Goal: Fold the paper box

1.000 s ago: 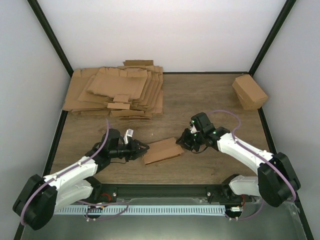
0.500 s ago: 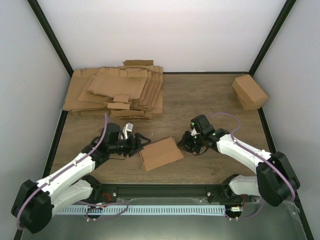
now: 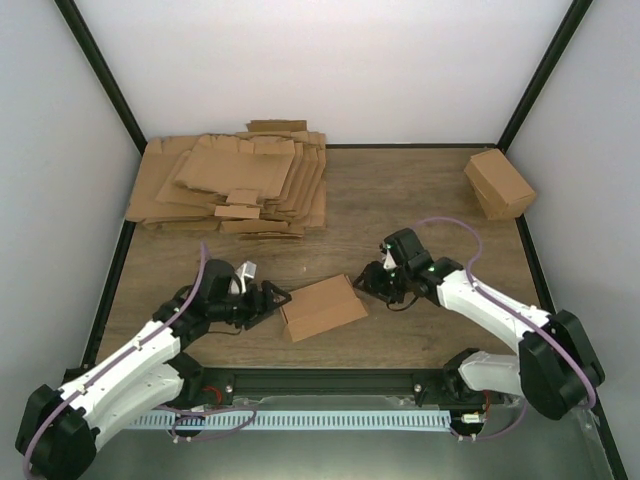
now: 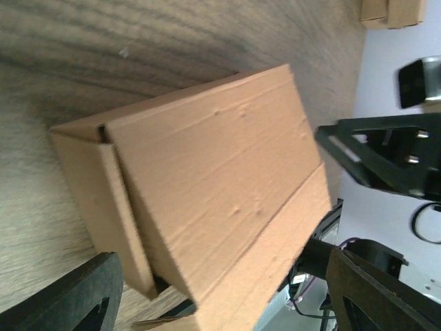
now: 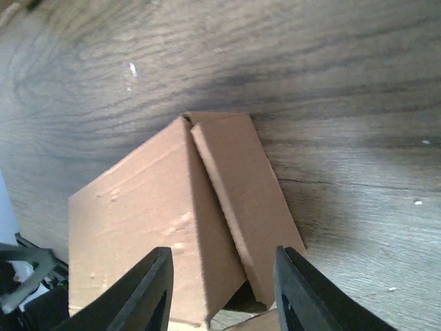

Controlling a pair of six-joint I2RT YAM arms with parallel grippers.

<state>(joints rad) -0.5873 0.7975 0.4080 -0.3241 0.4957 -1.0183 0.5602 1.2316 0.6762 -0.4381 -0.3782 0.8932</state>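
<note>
The paper box [image 3: 322,307] lies on the wooden table [image 3: 400,200] between my two arms, raised into a squat carton shape. In the left wrist view the paper box [image 4: 207,172] shows its broad top panel and a side flap ajar at the left. My left gripper [image 3: 272,298] sits at its left end, open, the fingers [image 4: 69,296] wide on either side without pressing it. My right gripper [image 3: 366,284] is at the right end, open. Its fingers [image 5: 148,289] straddle the paper box [image 5: 138,234] end, where a loose end flap [image 5: 251,200] stands between them untouched.
A thick pile of flat brown sheets [image 3: 235,185] lies at the back left. A closed brown cuboid [image 3: 498,183] stands at the back right corner. Black frame posts and white walls bound the table; a metal rail runs along the near edge.
The box stayed in a carton shape. My left gripper opened wide and drew back to the left. My right gripper loosened its jaws off the end flap.
</note>
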